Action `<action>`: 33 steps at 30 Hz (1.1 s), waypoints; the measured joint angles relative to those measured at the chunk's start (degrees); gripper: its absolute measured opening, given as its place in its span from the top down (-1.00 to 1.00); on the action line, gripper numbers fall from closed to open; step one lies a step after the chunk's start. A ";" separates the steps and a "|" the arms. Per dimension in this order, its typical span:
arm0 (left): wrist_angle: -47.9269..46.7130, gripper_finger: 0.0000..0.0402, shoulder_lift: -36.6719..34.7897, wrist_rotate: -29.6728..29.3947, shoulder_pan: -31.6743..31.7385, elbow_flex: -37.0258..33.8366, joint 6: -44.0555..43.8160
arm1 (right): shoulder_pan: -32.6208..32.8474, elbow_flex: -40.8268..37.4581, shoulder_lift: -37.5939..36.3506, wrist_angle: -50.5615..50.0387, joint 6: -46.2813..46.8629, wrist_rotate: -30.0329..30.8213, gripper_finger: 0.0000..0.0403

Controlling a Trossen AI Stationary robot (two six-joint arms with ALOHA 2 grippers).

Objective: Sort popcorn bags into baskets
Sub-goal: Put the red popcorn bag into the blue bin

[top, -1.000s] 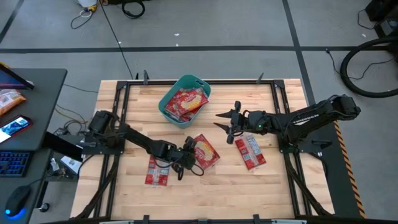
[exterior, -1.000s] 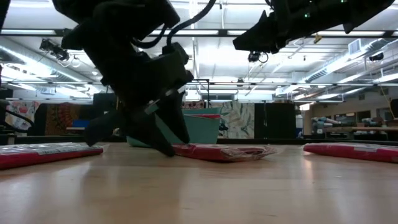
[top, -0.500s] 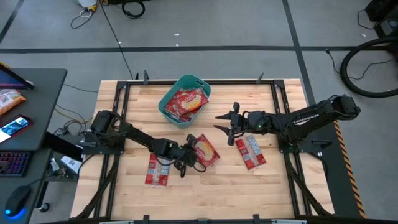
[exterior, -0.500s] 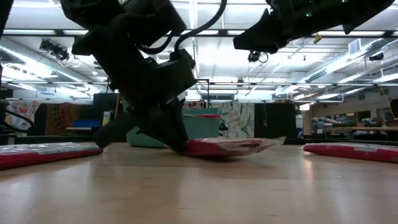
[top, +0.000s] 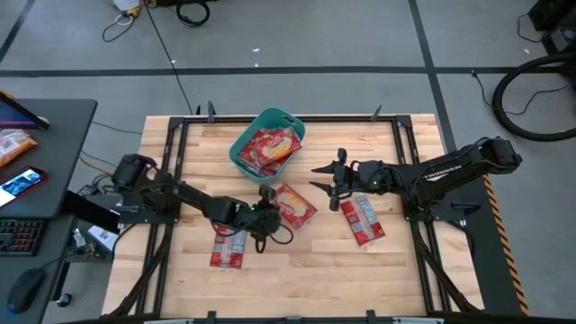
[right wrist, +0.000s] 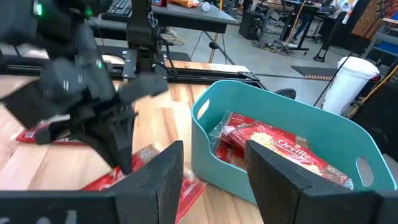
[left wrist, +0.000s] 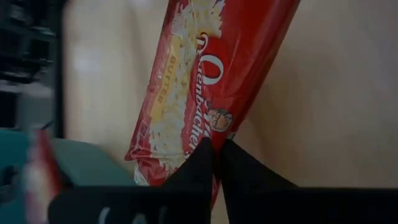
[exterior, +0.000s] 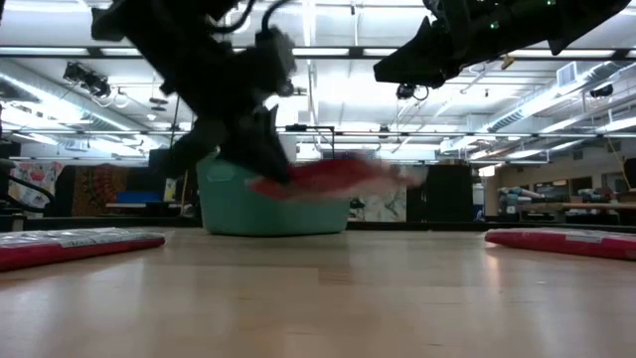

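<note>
We see the left end effector near the middle of the worktop, its dark fingers pinched together on the edge of a flat, glossy red popcorn bag with a yellow-cream picture. In the low view that held bag hangs clear of the surface, in front of the tub. The left wrist view shows the crinkled film of the bag running away from the fingertips over bare wood.

The right end effector hovers above the worktop just to the right of the tub; its two fingers stand well apart with nothing between them.

The teal plastic rectangular tub with rounded corners and sloping sides sits at the far middle of the worktop. It contains several red popcorn bags, lying flat and overlapping; we see a handle cut-out in its rim from the right wrist view.

Two more red bags lie flat on the surface: one near the left arm, one near the right arm.

The worktop is pale wooden slats framed by dark metal rails. Around it is a grey floor with cables; a dark desk stands to the left.
</note>
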 joint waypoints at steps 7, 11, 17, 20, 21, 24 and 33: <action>-1.12 0.91 -3.26 -2.22 -0.02 0.07 -1.08 | 0.15 0.02 0.00 -0.18 0.02 0.00 0.12; -1.51 0.91 -4.99 -4.17 0.04 0.15 -1.09 | 0.16 0.02 0.00 -0.47 -0.03 0.00 0.12; 0.61 0.91 -5.85 -6.93 0.11 0.42 -1.30 | 0.16 0.04 0.00 -0.60 -0.03 0.00 0.12; 2.44 0.91 -5.85 -8.65 0.08 0.43 -1.20 | 0.14 0.04 0.00 -0.58 0.00 0.00 0.12; 3.40 0.91 -5.85 -8.83 0.14 0.44 -1.23 | 0.15 0.04 0.00 -0.58 0.00 0.00 0.12; 4.76 0.91 -5.88 -9.48 0.83 0.46 -2.52 | 0.16 0.04 0.00 -0.41 0.00 0.40 0.12; 4.52 0.91 -5.88 -17.53 2.56 2.92 -6.79 | 0.14 0.06 -2.53 -1.79 1.17 3.20 0.12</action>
